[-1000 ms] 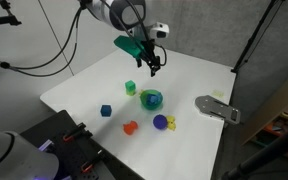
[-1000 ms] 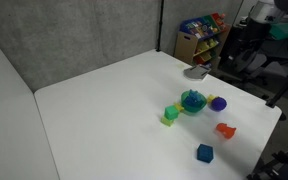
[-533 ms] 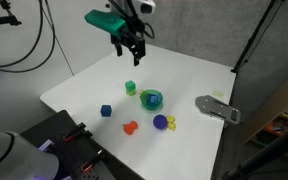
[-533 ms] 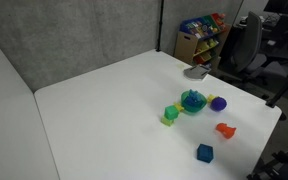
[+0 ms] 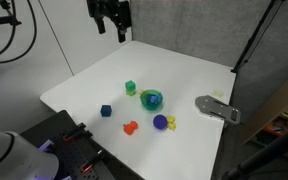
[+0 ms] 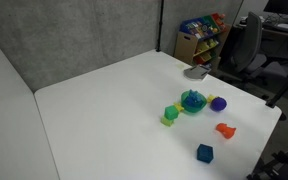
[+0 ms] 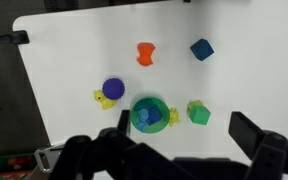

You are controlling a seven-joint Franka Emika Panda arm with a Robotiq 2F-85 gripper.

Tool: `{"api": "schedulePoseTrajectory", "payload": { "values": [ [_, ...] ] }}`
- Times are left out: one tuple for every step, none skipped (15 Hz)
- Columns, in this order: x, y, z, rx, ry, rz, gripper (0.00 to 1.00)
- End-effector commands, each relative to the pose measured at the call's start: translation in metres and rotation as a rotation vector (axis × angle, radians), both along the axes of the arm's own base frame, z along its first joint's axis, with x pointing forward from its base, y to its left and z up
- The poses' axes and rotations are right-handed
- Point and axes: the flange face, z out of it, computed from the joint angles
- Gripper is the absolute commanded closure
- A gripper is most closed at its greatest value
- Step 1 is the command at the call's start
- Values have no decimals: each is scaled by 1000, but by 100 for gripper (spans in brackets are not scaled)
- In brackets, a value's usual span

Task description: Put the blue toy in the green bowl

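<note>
The green bowl point(image 5: 151, 99) stands on the white table near the middle of the toys. It also shows in the other exterior view point(image 6: 192, 102) and in the wrist view point(image 7: 150, 115). The light-blue toy point(image 7: 144, 117) lies inside the bowl, and shows there in an exterior view point(image 5: 150, 98). My gripper point(image 5: 112, 25) hangs high above the area of the bowl and the toys. It is open and empty. In the wrist view its fingers point(image 7: 169, 150) frame the lower edge, spread wide.
Around the bowl lie a green cube point(image 5: 130, 87), a dark blue cube point(image 5: 105, 111), a red toy point(image 5: 130, 127), a purple ball point(image 5: 160, 122) and a small yellow piece point(image 5: 172, 120). A grey object point(image 5: 217, 107) sits at the table's edge. A dark box point(image 5: 64, 140) stands at the near corner.
My gripper has risen and moved to the left in an exterior view. The toys and the bowl have not moved.
</note>
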Motion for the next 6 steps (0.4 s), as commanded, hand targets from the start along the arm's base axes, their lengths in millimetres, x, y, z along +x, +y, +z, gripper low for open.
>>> {"api": "schedulePoseTrajectory", "payload": {
  "values": [
    [-3,2,30,-49,-4,-31,0],
    [-3,3,34,-54,-8,-30,0],
    [-2,3,22,-28,-12,-8,0],
    [-2,3,25,-30,-14,-7,0],
    [-2,4,23,-29,-11,-7,0],
    [-2,4,22,-29,-8,-7,0]
  ]
}}
